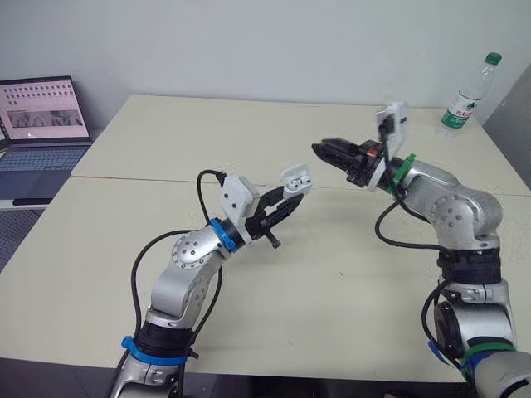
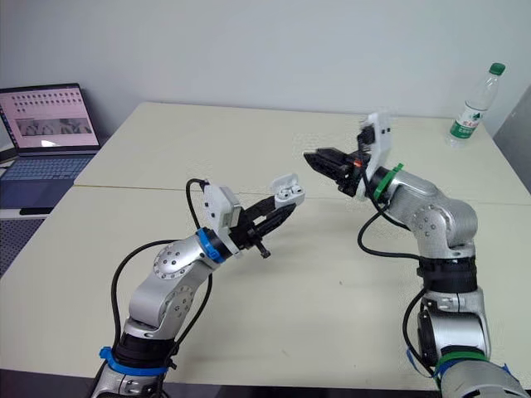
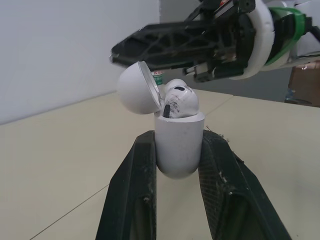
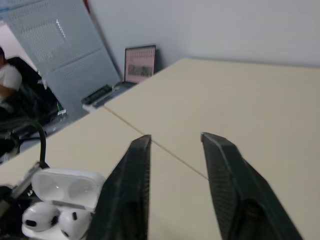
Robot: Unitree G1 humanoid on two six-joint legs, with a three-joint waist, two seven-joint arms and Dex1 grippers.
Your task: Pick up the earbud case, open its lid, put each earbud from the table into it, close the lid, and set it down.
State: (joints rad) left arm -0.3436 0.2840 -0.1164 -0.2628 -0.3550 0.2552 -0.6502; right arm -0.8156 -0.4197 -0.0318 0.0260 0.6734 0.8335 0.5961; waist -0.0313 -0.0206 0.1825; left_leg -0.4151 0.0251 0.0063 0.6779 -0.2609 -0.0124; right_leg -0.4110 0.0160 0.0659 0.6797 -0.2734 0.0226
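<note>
A: Earbud case [image 3: 179, 145] status?
B: Clamped in left gripper [image 1: 290, 199], held above mid-table [image 1: 166, 141]; lid [image 3: 135, 87] hinged open; two earbuds [image 3: 180, 100] seated inside.
A: Right side?
B: Right gripper [image 2: 314, 157] just right of case; fingers apart, nothing between them.

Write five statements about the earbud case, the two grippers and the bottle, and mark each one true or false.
1. The left gripper holds the earbud case between its fingers. True.
2. The case's lid is shut. False: it is swung open.
3. Two earbuds sit in the case. True.
4. The right gripper is clamped on an earbud. False: its fingers are apart with nothing between them.
5. The water bottle lies on its side. False: it stands upright.
</note>
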